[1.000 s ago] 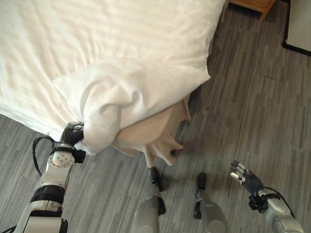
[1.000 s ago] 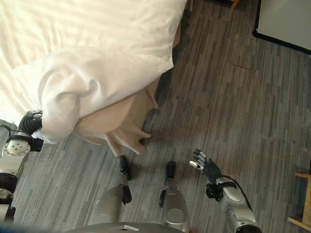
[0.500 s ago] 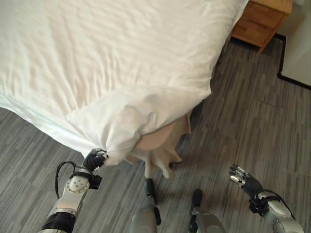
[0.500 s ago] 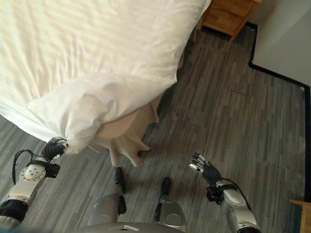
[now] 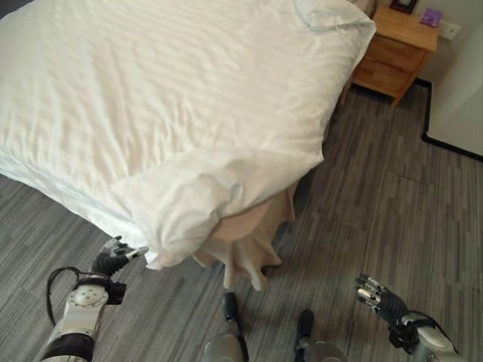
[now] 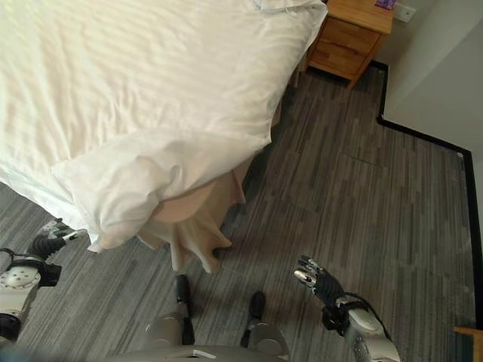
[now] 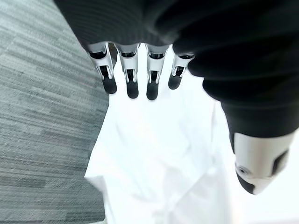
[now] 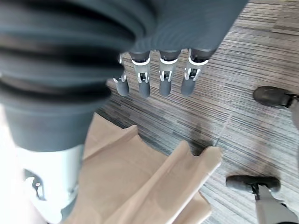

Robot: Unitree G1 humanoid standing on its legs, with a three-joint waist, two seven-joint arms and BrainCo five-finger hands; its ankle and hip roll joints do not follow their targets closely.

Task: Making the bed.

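The bed (image 5: 173, 83) runs off the picture's upper and left edges, so its far side is cut off. The duvet (image 5: 196, 196) hangs over the corner and hides the mattress there; only part of the beige skirt (image 5: 249, 249) shows beneath it. The nightstand (image 5: 396, 49) beside the bed is clipped, and the small things on its top are too small to tell.

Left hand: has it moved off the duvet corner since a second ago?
Yes. The left hand has let go and dropped back, open, beside the hanging duvet corner that it clutched before.
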